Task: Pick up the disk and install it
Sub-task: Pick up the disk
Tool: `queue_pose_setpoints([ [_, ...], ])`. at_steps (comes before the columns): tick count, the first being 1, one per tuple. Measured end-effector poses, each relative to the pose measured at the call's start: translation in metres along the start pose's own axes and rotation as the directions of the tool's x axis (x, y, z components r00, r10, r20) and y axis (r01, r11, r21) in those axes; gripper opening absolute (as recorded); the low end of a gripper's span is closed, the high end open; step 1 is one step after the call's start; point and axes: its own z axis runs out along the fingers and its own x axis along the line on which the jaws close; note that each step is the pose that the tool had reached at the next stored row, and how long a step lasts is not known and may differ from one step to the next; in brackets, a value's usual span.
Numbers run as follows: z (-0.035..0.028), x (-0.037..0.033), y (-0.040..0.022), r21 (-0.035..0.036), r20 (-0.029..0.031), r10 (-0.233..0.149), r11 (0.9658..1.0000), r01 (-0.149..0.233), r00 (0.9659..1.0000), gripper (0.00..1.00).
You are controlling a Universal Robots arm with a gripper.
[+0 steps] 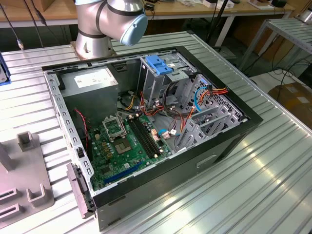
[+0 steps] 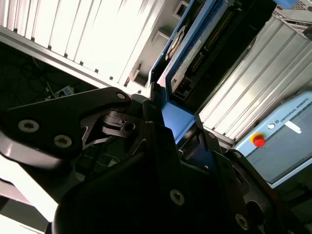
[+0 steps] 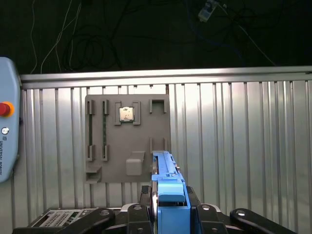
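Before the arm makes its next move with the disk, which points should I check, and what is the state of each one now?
1. Grip: the gripper clamps the disk, centred in the first wrist view: ok.
2. Disk lifted off the grey fixture plate: ok.
3. Computer case open towards the arm: ok.
4. Free bay in the drive cage: cannot tell.
5. Cables lie loose beside the cage and may snag: not ok.
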Motion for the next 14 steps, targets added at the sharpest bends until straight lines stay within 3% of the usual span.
queue_pose_setpoints([
  [14, -0.0001, -0.0005, -0.013, -0.0001, -0.0001, 0.0, 1.0, 0.0, 1.0, 0.37],
])
